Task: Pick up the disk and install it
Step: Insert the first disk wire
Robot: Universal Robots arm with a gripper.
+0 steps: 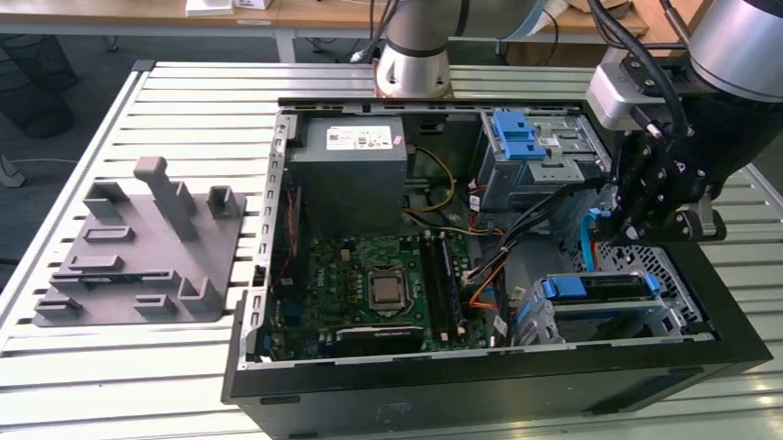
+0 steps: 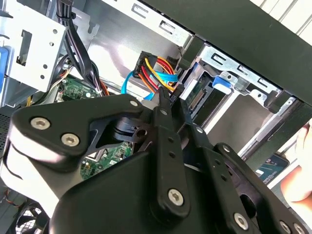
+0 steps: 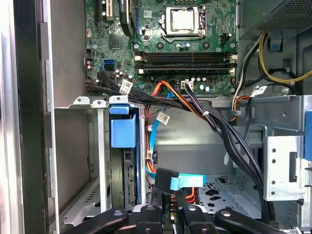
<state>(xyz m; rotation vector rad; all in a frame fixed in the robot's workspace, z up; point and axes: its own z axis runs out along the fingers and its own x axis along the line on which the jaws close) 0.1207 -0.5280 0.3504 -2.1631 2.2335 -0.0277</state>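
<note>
Right, the gripper (image 1: 622, 236) hangs inside the open PC case (image 1: 490, 390), at approx 3 o'clock in the exterior view, pointing down btwn the two drive bays. The disk (image 1: 596, 288) stands on edge in the lower bay at approx 4 o'clock, blue rail on top. The pincer's fingers are squeezed nearly together on a small black plug (image 3: 165, 178) w/ a flat blue cable (image 3: 191, 181) running off it. In the second wrist view the plug tip sits just beside the disk's connector edge; can't tell if they touch. Mobo (image 1: 367, 275) lies at the case's centre, PSU box (image 1: 348, 160) at 12 o'clock, upper drive cage (image 1: 538, 151) w/ blue latch at 1 o'clock. A grey moulded fixture (image 1: 141, 247) sits on the slatted table (image 1: 123, 385) at 9 o'clock, close beside the case.
</note>
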